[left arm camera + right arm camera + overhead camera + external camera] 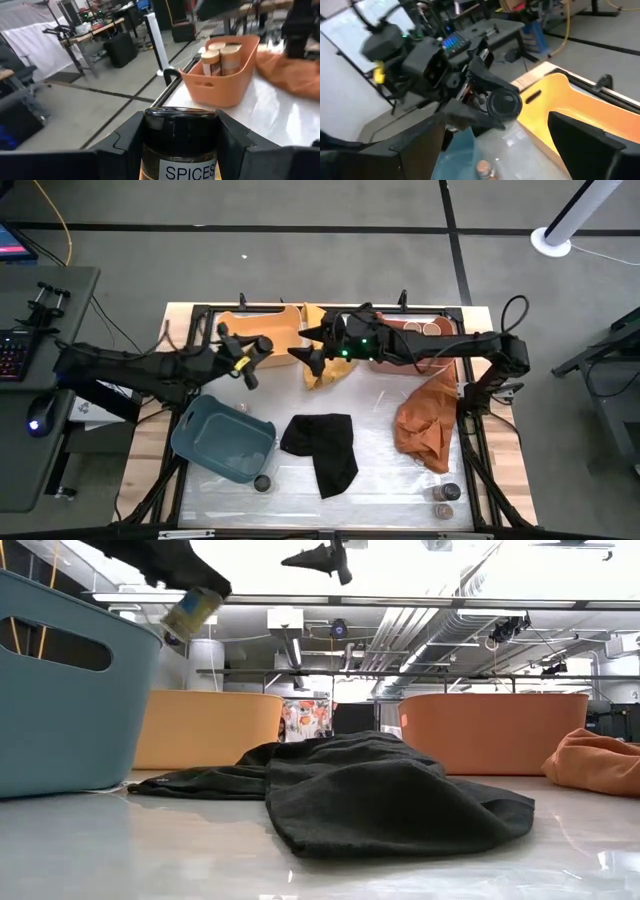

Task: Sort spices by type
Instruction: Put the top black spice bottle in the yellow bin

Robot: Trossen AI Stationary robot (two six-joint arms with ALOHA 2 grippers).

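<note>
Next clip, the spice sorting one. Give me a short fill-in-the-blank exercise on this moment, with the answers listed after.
1. The left gripper is shut on a jar with a ____ lid.
2. The label on that jar reads ____.
3. The jars already in the coral tray have ____ lids.
4. The cloth lying mid-table beside the blue tray is ____.

Missing words: black; SPICES; tan; black

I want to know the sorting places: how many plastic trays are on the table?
3. The blue tray stands at the near left, the yellow tray at the far left and the coral tray at the far right. No other tray shows.
</note>
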